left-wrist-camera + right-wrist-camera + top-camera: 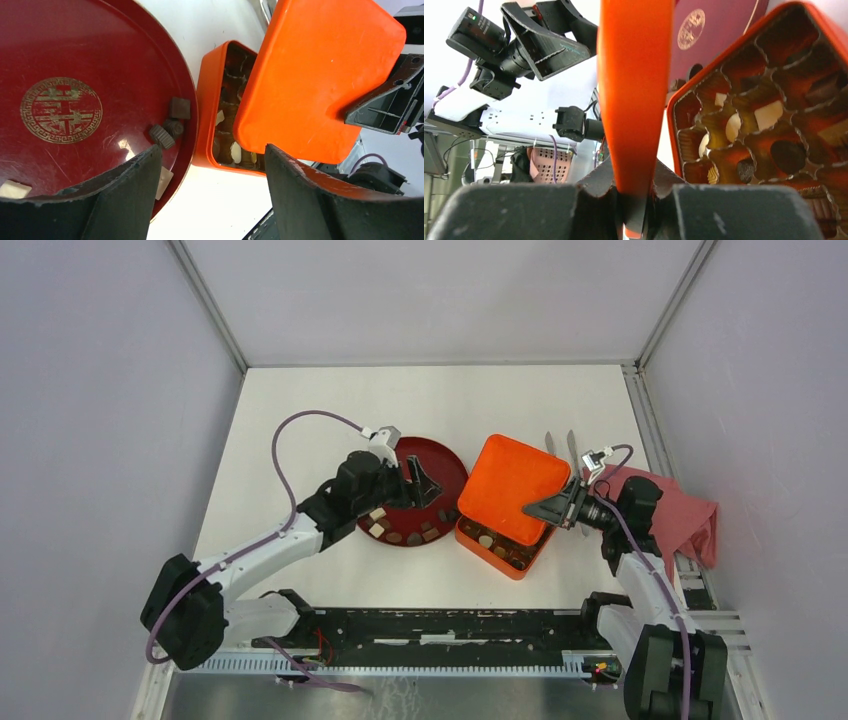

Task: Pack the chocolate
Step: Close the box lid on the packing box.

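Observation:
The red plate [440, 465] holds several chocolate pieces [403, 533] along its near rim; dark ones [170, 129] show in the left wrist view. The orange box [497, 552] holds chocolates [768, 114] in gridded compartments. My right gripper [551, 507] is shut on the orange lid [512, 485] and holds it tilted above the box; the lid [634, 75] shows edge-on between its jaws. My left gripper [432, 486] is open and empty over the plate's right side, its fingers [130, 190] straddling the gap between plate and box.
A dark pink cloth [675, 515] lies at the right edge behind the right arm. Metal tongs [570, 450] lie behind the box. The plate has a gold emblem [61, 110] at its middle. White walls enclose the table.

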### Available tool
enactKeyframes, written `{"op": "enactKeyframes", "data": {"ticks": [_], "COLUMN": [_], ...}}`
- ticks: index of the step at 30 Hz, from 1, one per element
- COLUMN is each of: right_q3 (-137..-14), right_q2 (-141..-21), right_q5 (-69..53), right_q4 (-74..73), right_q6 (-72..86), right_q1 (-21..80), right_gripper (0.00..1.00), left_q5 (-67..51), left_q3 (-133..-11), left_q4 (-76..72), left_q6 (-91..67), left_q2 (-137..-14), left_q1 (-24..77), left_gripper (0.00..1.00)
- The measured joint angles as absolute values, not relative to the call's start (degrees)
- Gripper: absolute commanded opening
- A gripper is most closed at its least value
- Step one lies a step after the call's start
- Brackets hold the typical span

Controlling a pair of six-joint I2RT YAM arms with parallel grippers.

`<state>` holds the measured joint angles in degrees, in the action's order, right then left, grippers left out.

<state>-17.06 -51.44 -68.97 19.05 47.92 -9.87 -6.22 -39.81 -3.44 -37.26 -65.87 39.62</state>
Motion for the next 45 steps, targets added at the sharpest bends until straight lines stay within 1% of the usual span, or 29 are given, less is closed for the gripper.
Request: {"op": "enactKeyframes", "data": {"ticks": [2, 5, 11, 19, 23, 29, 35, 38, 42, 45], "right_q3": [-16.88, -14.83, -8.73, -8.43, -8.43, -9.67, -11.18, -11.18, -11.00, -10.90], "right_q2": [-52.03, -52.05, -53.49, -55.18, -54.81, -55.57, -55.99, -56.03, -56.12, -56.10], "right_q5": [-69.43, -69.49, -68.93, -68.51, -68.12, -66.37, -64.84, -64.10, -63.77, -63.75], "right_q4": [15.33, 16.01, 21.21, 23.14, 21.19, 15.94, 14.37, 15.33, 16.49, 16.73], "right_q6": [45.56, 45.74, 50.76, 52.75, 51.81, 48.05, 46.92, 48.51, 50.11, 50.92], "right_q1": [-9.74, -9.26, -6.02, -5.13, -5.10, -5.17, -5.67, -5.96, -6.13, -6.13], "right_gripper": [0.00, 0.00, 0.00, 0.00, 0.00, 0.00, 0.00, 0.00, 0.01, 0.04], "left_q5": [-7.57, -9.63, -13.30, -14.00, -14.15, -14.83, -15.51, -15.59, -15.59, -15.55], "left_q3": [-40.14, -41.63, -45.10, -46.59, -47.05, -47.07, -47.03, -46.65, -46.41, -46.41], "left_q4": [-3.62, -4.73, -6.44, -6.79, -6.72, -7.09, -8.21, -9.74, -10.94, -11.27], "left_q6": [-37.12, -36.99, -35.90, -34.63, -34.61, -34.59, -34.61, -34.63, -34.68, -34.68], "left_q2": [-68.03, -71.57, -78.24, -83.15, -85.52, -85.86, -85.86, -85.86, -85.89, -86.04], "left_q1": [39.64, 39.64, 39.64, 39.64, 39.64, 39.64, 39.75, 39.75, 40.16, 41.12], "left_gripper": [0.72, 0.65, 0.63, 0.56, 0.55, 0.55, 0.62, 0.61, 0.58, 0.57]}}
